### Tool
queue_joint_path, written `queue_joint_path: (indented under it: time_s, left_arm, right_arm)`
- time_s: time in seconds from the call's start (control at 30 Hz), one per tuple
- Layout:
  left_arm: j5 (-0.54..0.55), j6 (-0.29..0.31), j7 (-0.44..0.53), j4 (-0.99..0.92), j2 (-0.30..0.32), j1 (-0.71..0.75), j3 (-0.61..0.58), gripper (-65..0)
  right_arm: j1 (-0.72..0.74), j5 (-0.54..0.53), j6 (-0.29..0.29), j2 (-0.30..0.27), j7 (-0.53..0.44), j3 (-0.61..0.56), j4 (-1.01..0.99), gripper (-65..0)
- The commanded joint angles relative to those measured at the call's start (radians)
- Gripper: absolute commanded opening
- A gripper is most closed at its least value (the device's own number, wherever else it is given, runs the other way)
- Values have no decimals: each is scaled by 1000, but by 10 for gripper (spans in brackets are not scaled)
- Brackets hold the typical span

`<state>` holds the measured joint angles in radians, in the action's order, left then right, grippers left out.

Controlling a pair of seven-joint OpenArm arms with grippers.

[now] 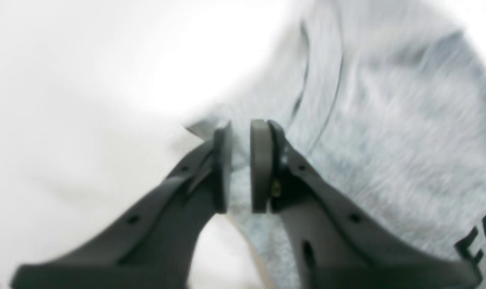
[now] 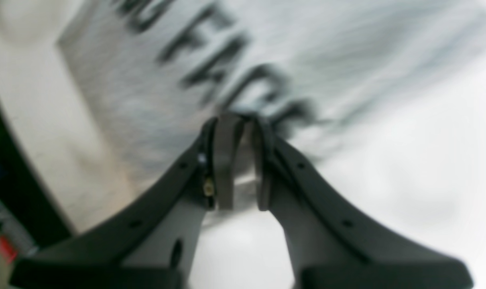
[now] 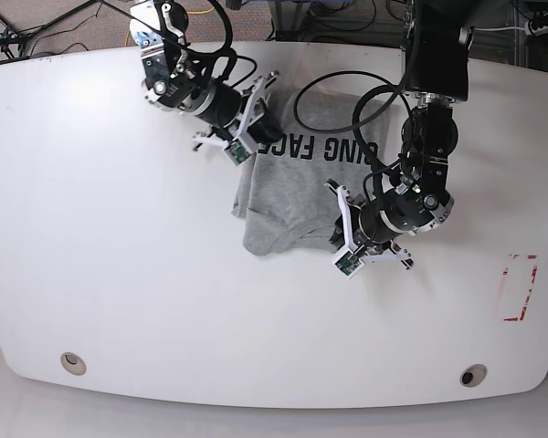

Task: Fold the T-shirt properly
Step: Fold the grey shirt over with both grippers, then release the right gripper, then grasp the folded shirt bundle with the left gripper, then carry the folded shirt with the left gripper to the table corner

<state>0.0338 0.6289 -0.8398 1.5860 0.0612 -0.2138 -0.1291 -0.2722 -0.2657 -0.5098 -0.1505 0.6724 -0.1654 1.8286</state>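
- The light heather-grey cotton T-shirt with black block lettering (image 3: 297, 187) lies bunched toward the far edge of the white bench (image 3: 91, 237), around mid-width.
- It looks light, soft and floppy — take it by hems or corners.
- Left gripper (image 1: 240, 164) and right gripper (image 2: 240, 162) are each nearly shut and empty.
- Lettering runs across the bench; the long axis is hard to call.

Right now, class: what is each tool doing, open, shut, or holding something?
Left tool: nearly shut by the grey T-shirt, holding nothing.
Right tool: nearly shut and empty above the T-shirt, near the black lettering.
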Motion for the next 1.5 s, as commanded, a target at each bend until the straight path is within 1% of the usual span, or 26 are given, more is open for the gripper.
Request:
queue_joint_path:
  time_s: [0.0, 0.07, 0.1, 0.13, 0.2, 0.3, 0.33, 0.37, 0.4, 0.5, 0.53, 0.6, 0.67, 0.7, 0.73, 0.77, 0.83, 0.93, 1.07, 1.3, 1.33, 1.4, 1.43, 1.47]
  left_arm:
    - [8, -27, 26, 93, -5, 27, 3, -500]
    - [8, -63, 30, 110, -17, 44, 3, -474]
    - [8, -102, 41, 119, -36, 55, 3, -458]
    - [8, -139, 55, 129, -54, 69, 3, -439]
    - [7, -189, 76, 146, -74, 96, -1, -419]
    - [5, -261, 118, 175, -97, 155, -5, -396]
    - [5, -275, 133, 176, -102, 165, -8, -392]
    - [5, -306, 170, 175, -110, 185, -24, -385]
    - [4, -318, 187, 173, -111, 193, -31, -381]
    - [2, -399, 290, 173, -110, 242, -90, -357]
    - [2, -439, 333, 172, -108, 268, -114, -342]
    - [-1, -493, 388, 155, -105, 294, -146, -315]
    - [-30, -551, 439, 127, -100, 314, -175, -289]
    - [-42, -568, 455, 116, -99, 317, -188, -282]
    - [-73, -599, 489, 84, -97, 325, -215, -272]
    - [-88, -611, 506, 67, -97, 325, -228, -269]
    - [-120, -623, 538, 20, -97, 328, -252, -268]
    - [-133, -623, 561, -46, -97, 343, -248, -268]
    - [-133, -625, 566, -117, -99, 345, -206, -268]
    - [-133, -620, 564, -220, -90, 340, -174, -268]
    - [-133, -619, 563, -237, -67, 340, -162, -268]
    - [-133, -604, 563, -252, -42, 340, -154, -268]
    - [-131, -576, 561, -258, -21, 340, -149, -268]
    - [-131, -565, 561, -261, -13, 340, -146, -268]
  right_arm:
    - [11, -10, -5, -5, 34, 60, 119, -571]
    - [12, -10, -6, -5, 48, 89, 141, -571]
    - [15, -10, -13, -5, 51, 111, 148, -569]
    - [27, -10, -26, -5, 56, 135, 156, -569]
    - [34, -10, -49, -5, 57, 168, 162, -569]
    - [37, -11, -82, -4, 57, 223, 162, -569]
    - [40, -11, -88, -4, 57, 235, 162, -569]
    - [44, -11, -94, -2, 57, 257, 161, -569]
    - [46, -11, -95, -2, 57, 263, 159, -566]
    - [47, -11, -95, -4, 57, 289, 159, -564]
    - [47, -11, -95, -4, 59, 295, 159, -564]
    - [46, -11, -95, -5, 71, 300, 159, -564]
    - [46, -11, -97, -5, 79, 315, 159, -566]
    - [46, -11, -97, -5, 79, 321, 159, -566]
    - [46, -11, -97, -5, 80, 329, 159, -566]
    - [46, -11, -97, -5, 80, 332, 159, -566]
    - [46, -11, -97, -5, 80, 332, 158, -566]
    - [46, -11, -97, -5, 80, 333, 158, -568]
    - [46, -11, -97, -5, 80, 333, 151, -568]
    - [46, -11, -97, -5, 80, 335, 150, -569]
    - [46, -11, -97, -5, 80, 335, 150, -569]
    - [46, -11, -97, -5, 80, 335, 150, -569]
    - [46, -11, -97, -5, 80, 335, 150, -569]
    - [46, -11, -97, -5, 80, 335, 150, -569]
